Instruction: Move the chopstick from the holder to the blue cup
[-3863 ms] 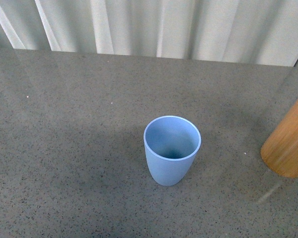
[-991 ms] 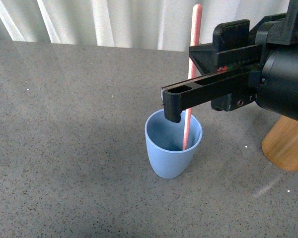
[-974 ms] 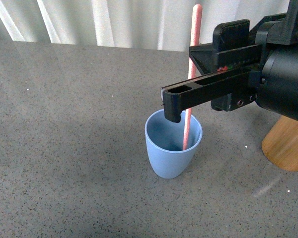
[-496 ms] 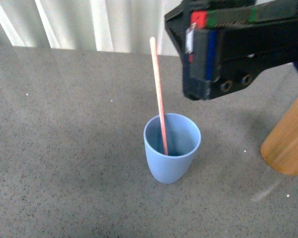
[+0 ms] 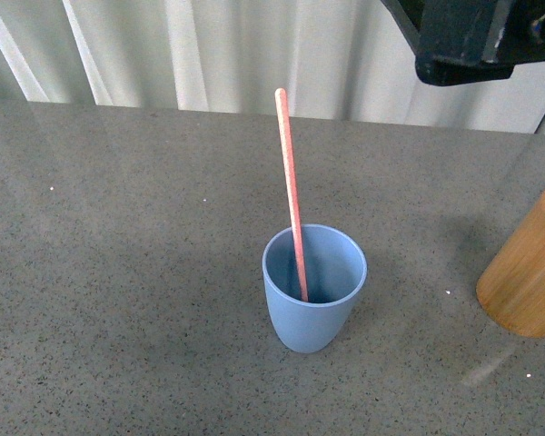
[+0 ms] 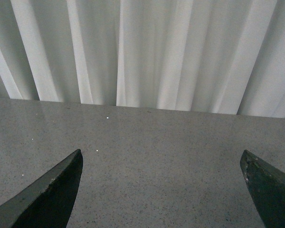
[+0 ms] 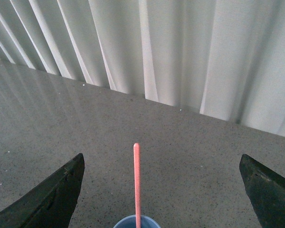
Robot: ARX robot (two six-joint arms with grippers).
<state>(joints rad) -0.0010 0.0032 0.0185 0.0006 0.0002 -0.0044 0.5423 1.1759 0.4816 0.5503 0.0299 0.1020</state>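
One chopstick (image 5: 291, 186), near-upright in blue cup (image 5: 309, 325), top leaning left

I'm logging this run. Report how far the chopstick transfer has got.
Done: the chopstick stands leaning in the blue cup, touching no gripper. In hand: nothing; the right gripper is open, above the cup, and the left gripper is open too. Left: nothing visible on the transfer itself; the holder is cut off, its inside unseen.
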